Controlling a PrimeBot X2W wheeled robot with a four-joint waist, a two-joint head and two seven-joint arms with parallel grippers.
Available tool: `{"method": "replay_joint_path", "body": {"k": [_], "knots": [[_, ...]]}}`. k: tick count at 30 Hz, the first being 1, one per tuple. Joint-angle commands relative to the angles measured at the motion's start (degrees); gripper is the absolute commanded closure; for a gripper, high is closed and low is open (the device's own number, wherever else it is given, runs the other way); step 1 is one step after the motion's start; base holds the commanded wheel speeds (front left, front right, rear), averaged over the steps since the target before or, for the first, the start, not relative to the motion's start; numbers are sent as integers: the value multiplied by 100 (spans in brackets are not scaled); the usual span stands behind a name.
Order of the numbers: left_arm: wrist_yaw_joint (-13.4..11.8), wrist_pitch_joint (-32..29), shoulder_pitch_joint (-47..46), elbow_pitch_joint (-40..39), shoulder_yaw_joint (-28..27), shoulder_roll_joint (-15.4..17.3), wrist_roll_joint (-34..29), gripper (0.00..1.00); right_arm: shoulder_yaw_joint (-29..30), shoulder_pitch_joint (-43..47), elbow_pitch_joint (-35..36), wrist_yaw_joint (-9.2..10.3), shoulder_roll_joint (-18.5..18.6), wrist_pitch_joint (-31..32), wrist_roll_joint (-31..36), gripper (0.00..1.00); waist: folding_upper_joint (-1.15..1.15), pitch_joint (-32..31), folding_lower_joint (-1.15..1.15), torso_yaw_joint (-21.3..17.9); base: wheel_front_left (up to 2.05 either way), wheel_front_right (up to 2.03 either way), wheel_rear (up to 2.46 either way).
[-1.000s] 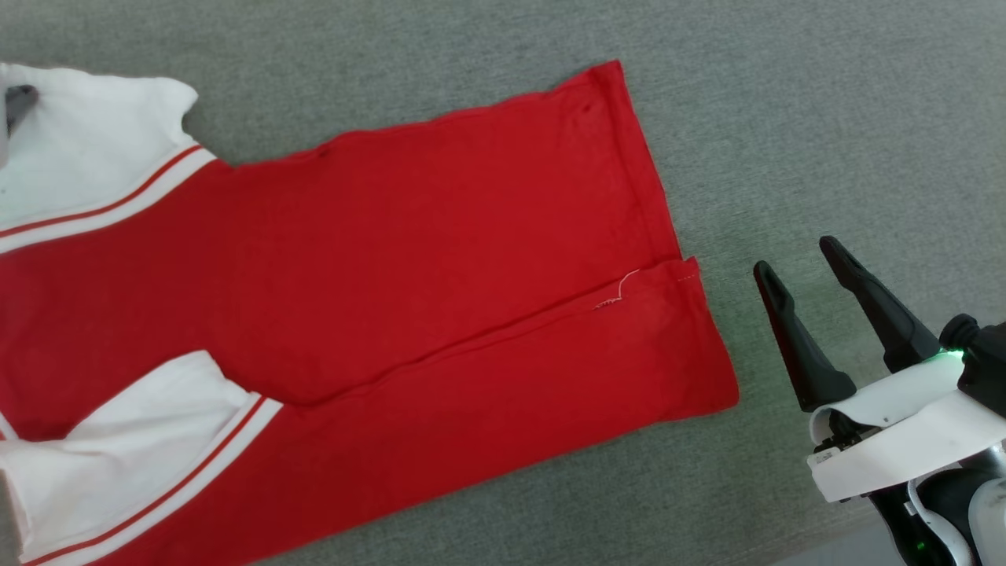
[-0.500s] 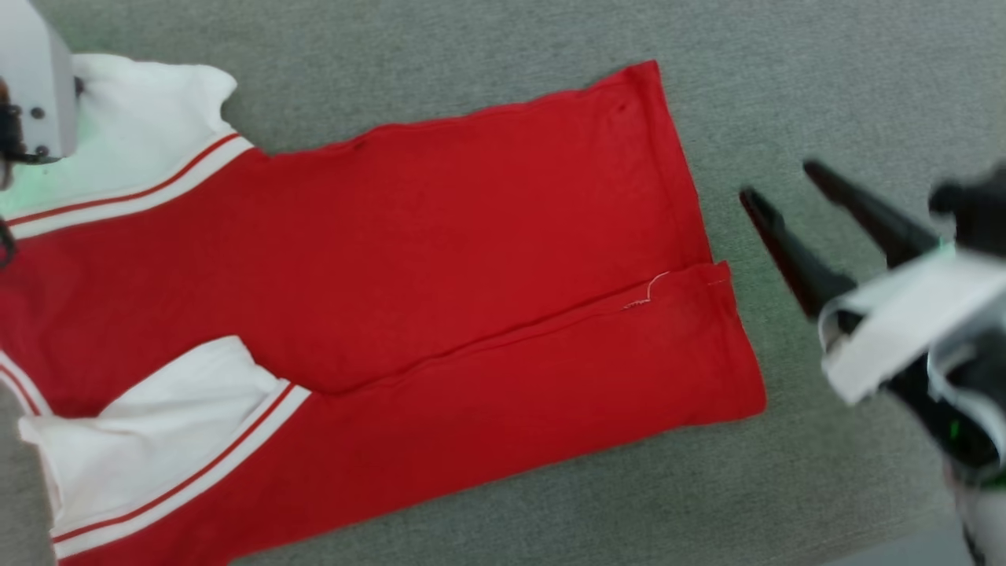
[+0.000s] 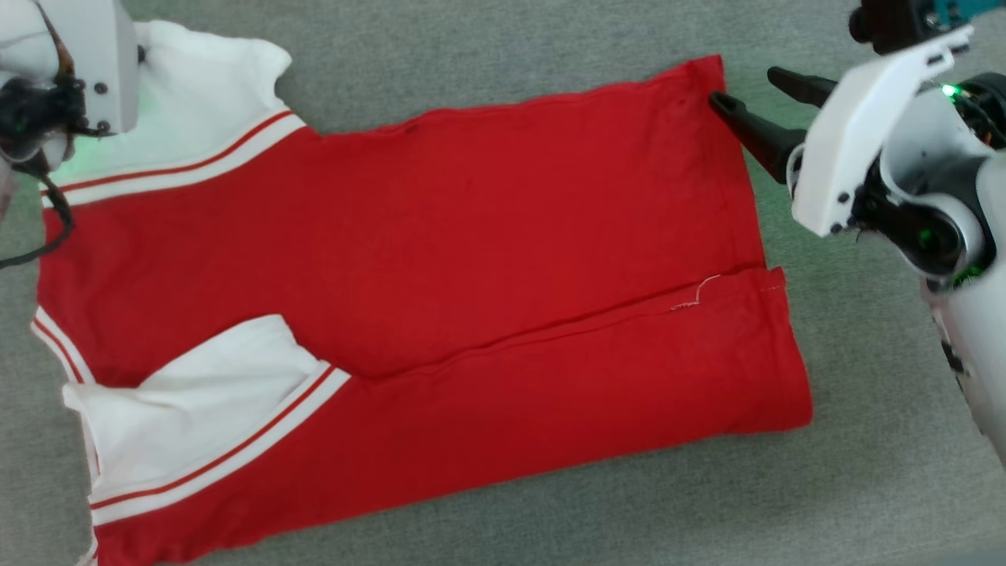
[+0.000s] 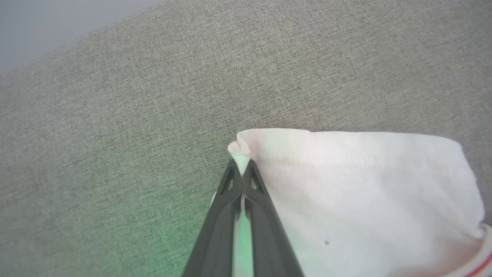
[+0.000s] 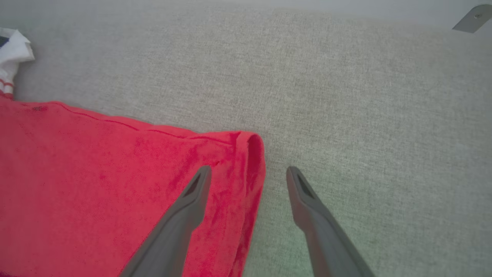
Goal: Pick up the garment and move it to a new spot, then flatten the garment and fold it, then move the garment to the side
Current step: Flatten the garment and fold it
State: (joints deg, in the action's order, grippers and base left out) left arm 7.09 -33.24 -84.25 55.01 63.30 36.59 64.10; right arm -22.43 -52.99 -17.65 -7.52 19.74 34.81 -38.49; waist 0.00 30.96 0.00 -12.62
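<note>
The garment (image 3: pixel 471 236) lies flat on the grey surface, red with white sleeves at the left, its lower part folded over along its length. My left gripper's pale housing (image 3: pixel 82 71) sits over the far white sleeve (image 3: pixel 196 94). In the left wrist view my left gripper (image 4: pixel 241 165) is shut on the corner of that white sleeve (image 4: pixel 346 184). My right gripper (image 3: pixel 743 88) is open at the garment's far right hem corner. In the right wrist view the gripper (image 5: pixel 250 169) straddles the hem edge: one finger over the red cloth (image 5: pixel 96 173), the other over bare surface.
Grey woven fabric (image 3: pixel 864 472) covers the surface all around the garment. Its edge shows as a paler band (image 4: pixel 38 27) in the left wrist view. A small grey metal bracket (image 5: pixel 471 19) is at the top right of the right wrist view.
The head camera has shifted, sliding the picture to the right. My right gripper moved lower from beside the near hem to the far hem corner, still open. My left gripper shut on the white sleeve corner.
</note>
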Motion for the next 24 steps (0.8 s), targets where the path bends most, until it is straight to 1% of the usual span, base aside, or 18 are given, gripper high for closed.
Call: {"method": "replay_joint_path", "body": {"k": [1, 8, 9, 10, 12, 15, 20, 24], "knots": [[37, -6, 56, 39, 61, -76, 21, 100, -134, -210, -239, 6, -17, 53, -39, 0, 0, 26, 0, 43, 0, 0, 0], [38, 118, -6, 98, 114, -178, 43, 100, -691, -837, -1419, 6, -139, 317, -286, 0, 0, 88, 0, 133, 0, 0, 0], [39, 137, -9, 92, 121, -194, 49, 100, -786, -863, -1563, 6, -161, 420, -360, 60, 0, 90, 0, 142, 0, 0, 0], [41, 162, -9, 84, 130, -212, 61, 100, -873, -887, -1674, 6, -184, 477, -438, 100, 0, 89, 0, 153, 0, 0, 0], [42, 247, -25, 89, 119, -238, 95, 100, -1025, -967, -1818, 5, -191, 554, -599, 100, 0, 82, 0, 178, 0, 0, 0], [42, 357, -44, 117, 103, -271, 136, 100, -1206, -1090, -1965, 6, -99, 523, -718, 100, 0, 27, 0, 224, 0, 0, 0], [42, 546, -70, 60, 70, -289, 249, 100, -1453, -1213, -2020, 6, 98, 224, -916, 100, 0, -169, 0, 319, 0, 0, 0], [42, 558, -51, -105, 115, -276, 367, 100, -1643, -1162, -1982, 6, 297, -71, -1048, 100, 0, -389, 0, 438, 0, 0, 0]]}}
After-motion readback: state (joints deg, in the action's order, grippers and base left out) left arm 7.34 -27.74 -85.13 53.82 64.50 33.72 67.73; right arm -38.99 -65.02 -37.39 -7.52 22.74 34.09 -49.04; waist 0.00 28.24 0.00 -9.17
